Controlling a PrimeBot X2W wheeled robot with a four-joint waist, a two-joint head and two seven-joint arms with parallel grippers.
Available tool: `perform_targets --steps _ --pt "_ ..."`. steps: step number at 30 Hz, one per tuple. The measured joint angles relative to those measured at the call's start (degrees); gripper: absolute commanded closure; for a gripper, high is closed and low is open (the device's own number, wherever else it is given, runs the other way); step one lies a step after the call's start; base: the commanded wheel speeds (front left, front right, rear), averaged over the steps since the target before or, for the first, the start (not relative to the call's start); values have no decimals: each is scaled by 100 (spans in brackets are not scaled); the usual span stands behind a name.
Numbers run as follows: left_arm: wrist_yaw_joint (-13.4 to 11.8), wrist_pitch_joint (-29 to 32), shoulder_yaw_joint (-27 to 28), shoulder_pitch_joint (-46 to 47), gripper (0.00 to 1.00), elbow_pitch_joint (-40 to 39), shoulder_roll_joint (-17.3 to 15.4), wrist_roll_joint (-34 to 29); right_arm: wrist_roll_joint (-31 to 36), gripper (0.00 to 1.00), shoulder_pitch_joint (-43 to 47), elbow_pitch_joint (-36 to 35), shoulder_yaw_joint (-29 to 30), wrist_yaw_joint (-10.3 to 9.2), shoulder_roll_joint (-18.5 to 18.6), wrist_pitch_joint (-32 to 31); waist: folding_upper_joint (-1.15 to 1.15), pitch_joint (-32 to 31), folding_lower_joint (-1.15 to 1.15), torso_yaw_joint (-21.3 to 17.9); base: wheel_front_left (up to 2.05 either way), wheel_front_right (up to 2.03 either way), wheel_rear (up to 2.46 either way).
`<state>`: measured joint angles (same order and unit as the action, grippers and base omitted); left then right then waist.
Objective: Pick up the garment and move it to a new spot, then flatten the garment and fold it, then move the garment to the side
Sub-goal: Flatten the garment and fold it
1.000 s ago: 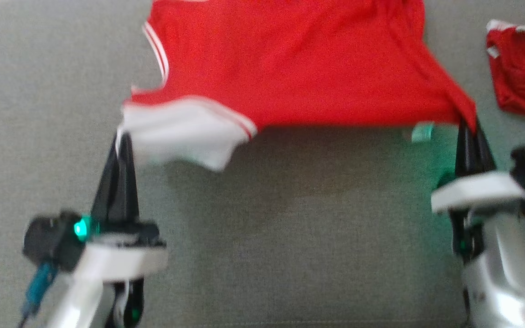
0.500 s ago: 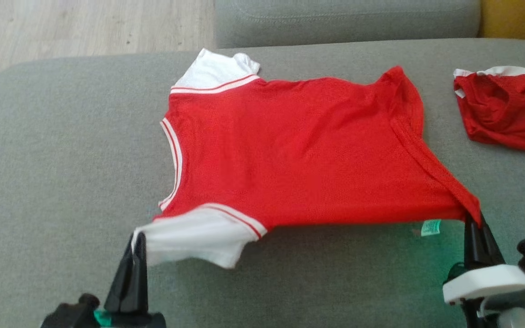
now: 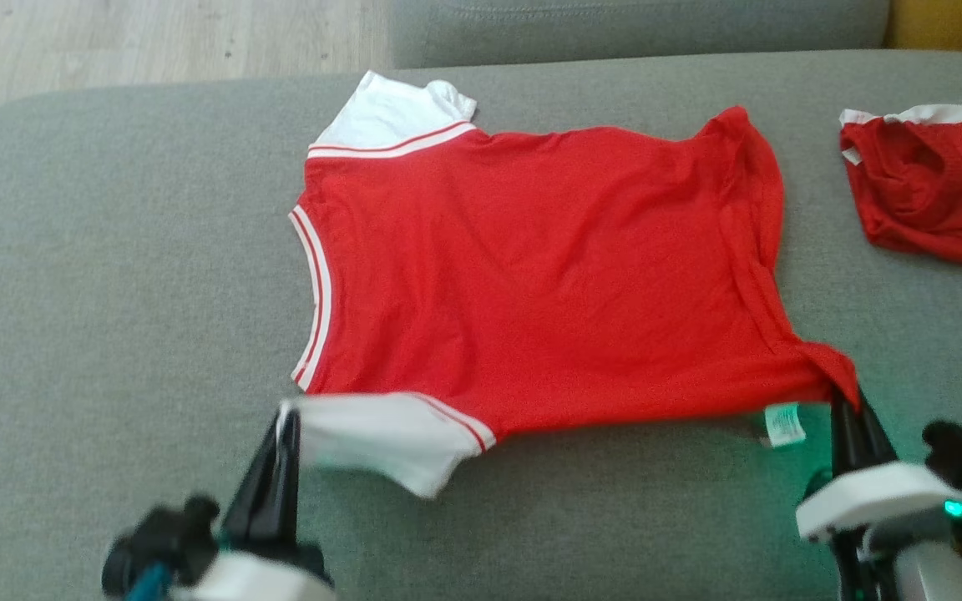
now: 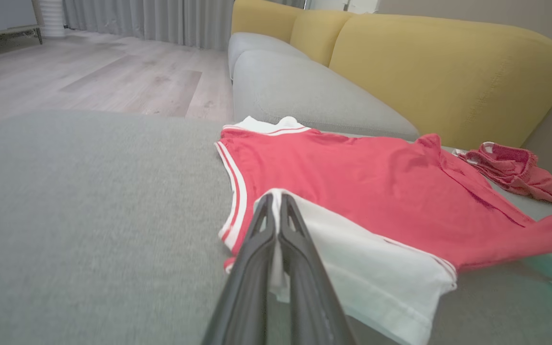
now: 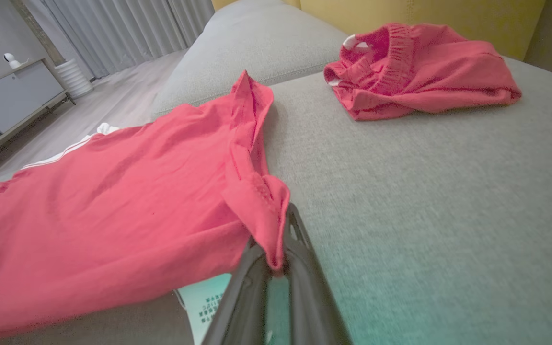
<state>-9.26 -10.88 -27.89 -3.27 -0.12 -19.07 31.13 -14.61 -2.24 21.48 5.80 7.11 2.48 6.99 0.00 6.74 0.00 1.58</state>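
Observation:
The garment [image 3: 548,267] is a red T-shirt with white, red-striped sleeves, spread across the grey sofa cushion [image 3: 113,292]; its neck points left. My left gripper [image 3: 285,417] is shut on the near white sleeve [image 3: 381,438], whose edge shows pinched between the dark fingers [image 4: 276,211]. At the near right hem corner my right gripper [image 3: 847,396] is shut on the red cloth [image 5: 264,206]. A white care label [image 3: 783,424] hangs below that corner. The near edge is slightly lifted; the far part lies flat.
A second red garment [image 3: 932,192] lies crumpled at the right on the same cushion, also visible as a heap [image 5: 419,72]. A grey backrest cushion [image 3: 631,25] lies beyond, yellow cushions [image 4: 439,62] behind it, wooden floor [image 3: 155,37] at far left.
The head view has tilted up, bringing the whole garment and floor into sight. Both grippers kept their grip; the near edge has sunk lower, and the left gripper shifted slightly right.

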Motion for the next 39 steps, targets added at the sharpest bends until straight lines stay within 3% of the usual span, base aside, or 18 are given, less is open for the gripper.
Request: perform_targets --steps 9,18,19,20,21,22,23,30,39 --pt "419 261 -34 1738 100 990 47 -154 241 100 -1058 454 56 0 3 -233 0 298 0 11 0 0 0" --pt "694 164 -13 2839 100 2212 386 -135 438 100 -1956 1191 144 0 9 -266 0 717 1 -54 0 0 0" --pt "712 163 -13 2931 100 2342 420 -135 466 82 -2008 1262 144 0 9 -247 0 754 1 -63 0 0 0" --pt "730 156 -13 3011 95 2476 455 -135 471 52 -2062 1327 143 0 9 -213 0 786 1 -73 0 0 0" --pt "732 153 -14 3077 69 2596 491 -135 481 0 -2113 1382 144 0 9 -172 0 813 1 -84 0 0 0" --pt "735 125 -16 3133 9 2700 526 -135 502 0 -2164 1427 142 0 10 -109 0 835 1 -95 0 0 0" --pt "759 101 -15 3170 0 2787 550 -134 499 0 -2215 1463 131 0 10 -32 0 850 1 -106 0 0 0" --pt "777 -149 37 3232 0 2997 657 -18 352 0 -2369 1424 5 0 19 350 0 819 0 -123 0 0 0" --pt "669 -281 292 2442 0 2330 615 257 523 0 -1978 759 137 0 19 220 0 621 -1 -60 0 0 0"
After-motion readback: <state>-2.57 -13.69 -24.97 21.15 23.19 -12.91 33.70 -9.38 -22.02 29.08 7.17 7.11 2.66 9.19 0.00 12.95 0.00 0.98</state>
